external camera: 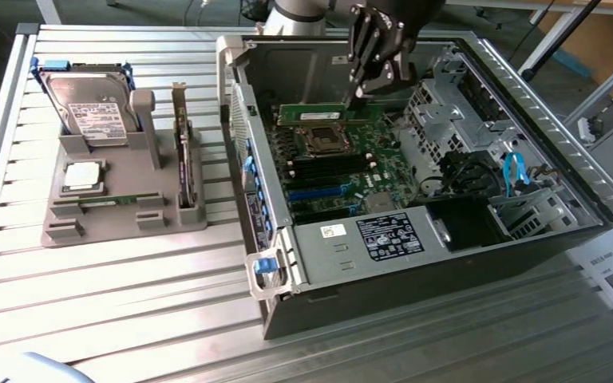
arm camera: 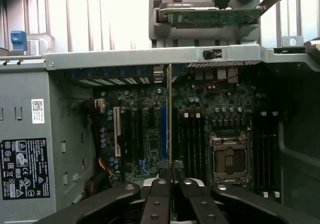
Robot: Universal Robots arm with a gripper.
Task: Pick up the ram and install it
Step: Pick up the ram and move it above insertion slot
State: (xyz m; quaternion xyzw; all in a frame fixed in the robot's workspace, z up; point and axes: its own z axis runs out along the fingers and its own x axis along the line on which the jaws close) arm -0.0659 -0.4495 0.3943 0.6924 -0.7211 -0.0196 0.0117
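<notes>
1. Ram (external camera: 322, 113) is pinched near one end by the gripper (external camera: 363, 97), whose fingers are pressed together on it, inside the open case (external camera: 434, 239).
2. Most of its length reaches out from the fingers to one side, above the board (external camera: 338, 171).
3. From the wrist the ram (arm camera: 170, 114) is seen edge-on, a thin line leading away from the gripper (arm camera: 170, 170); chips and label are hidden.
4. The fingers (arm camera: 159, 184) cover its gripped end.
5. The socket (arm camera: 229, 156) lies beside the ram, near the gripper, with dark slots (arm camera: 192, 139) between them.
6. Whether the ram's lower edge touches any slot cannot be told.
7. A stand (external camera: 125, 215) with a drive (external camera: 88, 104) sits well apart from the gripper, outside the case.
</notes>
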